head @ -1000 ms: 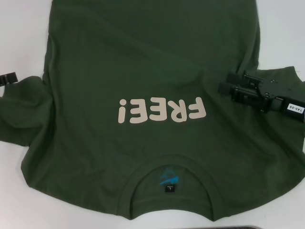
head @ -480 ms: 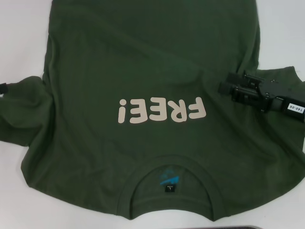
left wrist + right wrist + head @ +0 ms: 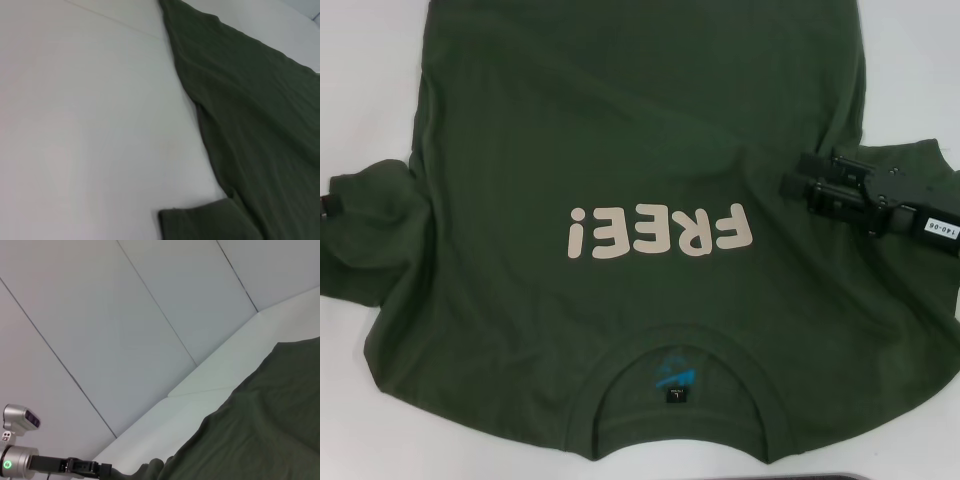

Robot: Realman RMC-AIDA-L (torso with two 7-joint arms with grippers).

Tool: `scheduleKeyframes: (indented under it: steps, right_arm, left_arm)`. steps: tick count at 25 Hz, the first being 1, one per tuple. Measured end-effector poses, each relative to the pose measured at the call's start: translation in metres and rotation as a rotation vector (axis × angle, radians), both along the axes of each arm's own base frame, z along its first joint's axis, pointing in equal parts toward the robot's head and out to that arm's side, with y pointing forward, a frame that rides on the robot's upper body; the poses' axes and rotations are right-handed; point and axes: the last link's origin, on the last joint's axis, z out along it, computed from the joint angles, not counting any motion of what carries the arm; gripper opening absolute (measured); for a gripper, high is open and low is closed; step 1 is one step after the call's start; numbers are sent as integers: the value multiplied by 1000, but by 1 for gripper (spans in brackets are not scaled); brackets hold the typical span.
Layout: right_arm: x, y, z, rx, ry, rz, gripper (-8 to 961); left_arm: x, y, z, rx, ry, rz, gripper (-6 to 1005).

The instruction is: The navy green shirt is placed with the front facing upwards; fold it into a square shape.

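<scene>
The navy green shirt (image 3: 620,130) lies spread front-up on the white table, its cream letters (image 3: 660,230) upside down to me and its collar (image 3: 675,375) toward the near edge. My right gripper (image 3: 798,174) hovers over the shirt's right side near the sleeve, fingers apart and holding nothing. Only a sliver of my left gripper (image 3: 326,205) shows at the picture's left edge, beside the left sleeve (image 3: 370,230). The right wrist view shows the left gripper (image 3: 102,470) by the cloth's edge (image 3: 260,430). In the left wrist view, the shirt's side (image 3: 250,125) and sleeve end (image 3: 200,225) rest on the table.
The white table (image 3: 370,60) shows bare on both sides of the shirt. A dark object (image 3: 880,476) lies along the near edge at bottom right. Pale wall panels (image 3: 125,315) rise behind the table.
My left gripper has drawn back leftward, almost out of the head view. The left sleeve lies a little flatter. The right gripper has hardly moved.
</scene>
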Motion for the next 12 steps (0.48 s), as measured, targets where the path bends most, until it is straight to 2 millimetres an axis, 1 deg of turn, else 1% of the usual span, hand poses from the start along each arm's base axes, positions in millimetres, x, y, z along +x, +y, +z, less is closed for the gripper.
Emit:
scheduleKeyframes:
  steps: [12]
  right_arm:
    - [0,-3,-2,-2,7,-7,704]
  left_arm:
    - [4,-1,-1,-62,16,-25,865]
